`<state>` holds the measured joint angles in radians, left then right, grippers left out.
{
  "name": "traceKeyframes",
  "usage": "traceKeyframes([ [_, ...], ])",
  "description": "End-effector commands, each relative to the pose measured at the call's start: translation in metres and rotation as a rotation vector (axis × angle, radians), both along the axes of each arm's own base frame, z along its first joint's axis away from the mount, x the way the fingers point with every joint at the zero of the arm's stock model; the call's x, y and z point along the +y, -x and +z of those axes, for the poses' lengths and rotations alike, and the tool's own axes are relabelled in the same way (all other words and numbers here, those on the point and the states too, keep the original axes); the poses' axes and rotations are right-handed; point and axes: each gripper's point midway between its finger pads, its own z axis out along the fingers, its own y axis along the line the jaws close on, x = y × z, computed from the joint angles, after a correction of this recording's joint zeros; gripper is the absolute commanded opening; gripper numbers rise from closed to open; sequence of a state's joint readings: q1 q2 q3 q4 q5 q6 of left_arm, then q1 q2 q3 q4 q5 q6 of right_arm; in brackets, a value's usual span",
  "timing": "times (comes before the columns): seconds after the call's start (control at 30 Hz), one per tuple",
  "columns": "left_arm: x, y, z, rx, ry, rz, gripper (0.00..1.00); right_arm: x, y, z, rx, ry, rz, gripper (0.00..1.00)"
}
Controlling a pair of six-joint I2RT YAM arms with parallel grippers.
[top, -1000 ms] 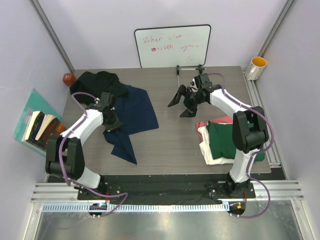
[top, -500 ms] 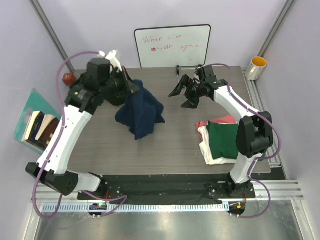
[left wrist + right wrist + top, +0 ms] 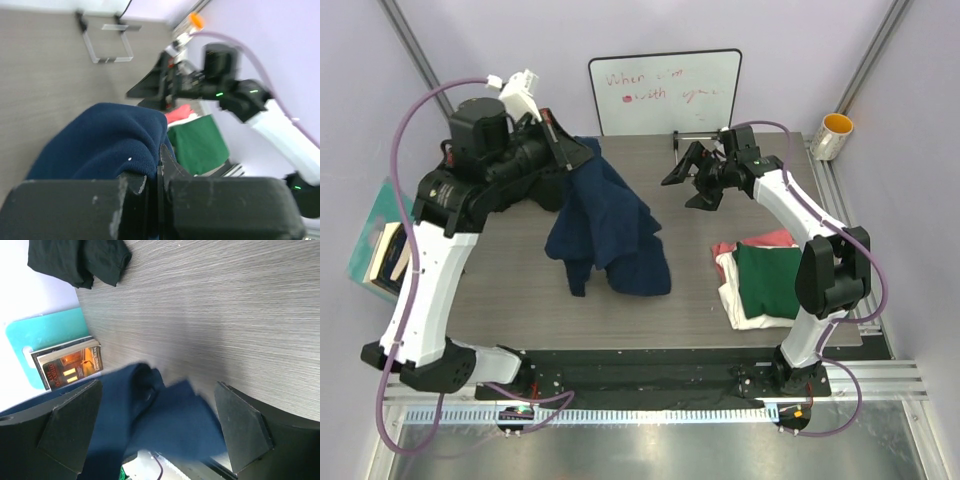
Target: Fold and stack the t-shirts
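Navy t-shirt [image 3: 610, 225] hangs clamped between the left fingers [image 3: 100, 205]; the right fingers [image 3: 242, 432] gape nearby, not touching.

The left arm [image 3: 420, 270] stands tall, its elbow lifted and its forearm reaching forward and inward. The left gripper [image 3: 580, 152] points toward the right arm, its jaws pinched tight on a bunch of the navy t-shirt [image 3: 610, 225]. The right arm [image 3: 790, 205] stretches forward and inward. The right gripper [image 3: 688, 186] faces left, its jaws spread wide and holding nothing.
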<state>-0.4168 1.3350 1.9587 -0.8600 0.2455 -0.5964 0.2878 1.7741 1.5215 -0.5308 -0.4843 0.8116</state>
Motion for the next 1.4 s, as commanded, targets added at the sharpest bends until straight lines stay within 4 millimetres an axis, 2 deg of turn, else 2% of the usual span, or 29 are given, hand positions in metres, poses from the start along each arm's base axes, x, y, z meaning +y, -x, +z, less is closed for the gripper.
traceKeyframes([
  [0.0, 0.002, -0.021, -0.051, 0.135, -0.071, 0.054, 0.0, -0.011, -0.004, 0.025, -0.083, -0.004, -0.028, 1.0],
  [0.03, 0.004, -0.026, -0.066, 0.172, -0.097, 0.077, 0.0, -0.013, -0.003, 0.024, -0.082, 0.002, -0.031, 1.0],
  [0.1, 0.002, -0.033, -0.114, 0.298, -0.158, 0.086, 0.0, -0.017, 0.002, 0.024, -0.087, 0.023, -0.03, 1.0],
  [0.2, -0.005, -0.041, -0.162, 0.423, -0.22, 0.082, 0.0, -0.027, 0.008, 0.02, -0.089, 0.075, -0.041, 1.0],
  [0.27, -0.019, -0.042, -0.186, 0.463, -0.258, 0.04, 0.0, -0.036, 0.012, 0.023, -0.105, 0.109, -0.062, 1.0],
  [0.3, -0.029, -0.049, -0.217, 0.53, -0.291, 0.018, 0.0, -0.039, 0.014, 0.024, -0.107, 0.117, -0.066, 1.0],
  [0.37, -0.055, -0.044, -0.249, 0.6, -0.328, -0.057, 0.0, -0.047, 0.019, 0.036, -0.137, 0.124, -0.086, 1.0],
  [0.4, -0.071, -0.046, -0.276, 0.652, -0.343, -0.094, 0.0, -0.049, 0.021, 0.042, -0.157, 0.125, -0.089, 1.0],
  [0.43, -0.09, -0.04, -0.287, 0.661, -0.35, -0.14, 0.0, -0.051, 0.023, 0.049, -0.181, 0.128, -0.087, 1.0],
  [0.5, -0.118, -0.043, -0.297, 0.644, -0.325, -0.185, 0.0, -0.052, 0.032, 0.068, -0.232, 0.111, -0.071, 1.0],
  [0.53, -0.135, -0.039, -0.314, 0.661, -0.347, -0.218, 0.0, -0.052, 0.036, 0.074, -0.257, 0.11, -0.055, 1.0],
  [0.57, -0.149, -0.041, -0.311, 0.635, -0.339, -0.243, 0.0, -0.053, 0.043, 0.085, -0.29, 0.102, -0.051, 1.0],
  [0.6, -0.167, -0.033, -0.314, 0.635, -0.34, -0.306, 0.0, -0.053, 0.046, 0.09, -0.308, 0.098, -0.043, 0.99],
  [0.63, -0.179, -0.029, -0.33, 0.664, -0.354, -0.353, 0.0, -0.054, 0.049, 0.096, -0.33, 0.096, -0.042, 1.0],
  [0.67, -0.192, -0.029, -0.325, 0.644, -0.344, -0.394, 0.0, -0.056, 0.056, 0.105, -0.362, 0.091, -0.042, 1.0],
  [0.7, -0.2, -0.017, -0.328, 0.644, -0.37, -0.455, 0.0, -0.056, 0.057, 0.112, -0.394, 0.082, -0.042, 1.0],
  [0.87, -0.224, 0.009, -0.331, 0.651, -0.334, -0.608, 0.0, -0.062, 0.061, 0.137, -0.471, 0.059, -0.084, 1.0],
  [0.93, -0.223, 0.016, -0.342, 0.688, -0.341, -0.634, 0.01, -0.062, 0.057, 0.14, -0.475, 0.052, -0.084, 1.0],
  [1.0, -0.211, 0.019, -0.359, 0.739, -0.399, -0.603, 0.2, -0.062, 0.051, 0.145, -0.484, 0.049, -0.087, 1.0],
  [1.03, -0.203, 0.023, -0.368, 0.749, -0.431, -0.597, 0.41, -0.062, 0.047, 0.147, -0.483, 0.045, -0.088, 1.0],
  [1.1, -0.188, 0.017, -0.357, 0.675, -0.472, -0.533, 0.63, -0.061, 0.043, 0.153, -0.497, 0.039, -0.088, 1.0],
  [1.13, -0.175, 0.019, -0.362, 0.668, -0.5, -0.495, 0.73, -0.06, 0.039, 0.157, -0.503, 0.035, -0.085, 1.0],
  [1.17, -0.164, 0.005, -0.34, 0.573, -0.506, -0.41, 0.77, -0.059, 0.037, 0.161, -0.513, 0.034, -0.083, 1.0],
  [1.2, -0.149, -0.005, -0.331, 0.551, -0.49, -0.352, 0.78, -0.059, 0.035, 0.163, -0.516, 0.033, -0.081, 1.0],
  [1.23, -0.132, -0.005, -0.338, 0.586, -0.478, -0.293, 0.78, -0.059, 0.031, 0.165, -0.52, 0.031, -0.081, 1.0],
  [1.27, -0.122, -0.015, -0.332, 0.571, -0.442, -0.241, 0.78, -0.056, 0.03, 0.165, -0.518, 0.025, -0.071, 1.0],
  [1.3, -0.094, -0.031, -0.308, 0.537, -0.381, -0.156, 0.78, -0.054, 0.028, 0.162, -0.509, 0.022, -0.061, 1.0],
  [1.33, -0.073, -0.03, -0.317, 0.571, -0.371, -0.103, 0.78, -0.052, 0.026, 0.161, -0.502, 0.015, -0.053, 1.0],
  [1.37, -0.057, -0.036, -0.309, 0.561, -0.342, -0.046, 0.78, -0.048, 0.023, 0.153, -0.476, 0.006, -0.036, 1.0],
])
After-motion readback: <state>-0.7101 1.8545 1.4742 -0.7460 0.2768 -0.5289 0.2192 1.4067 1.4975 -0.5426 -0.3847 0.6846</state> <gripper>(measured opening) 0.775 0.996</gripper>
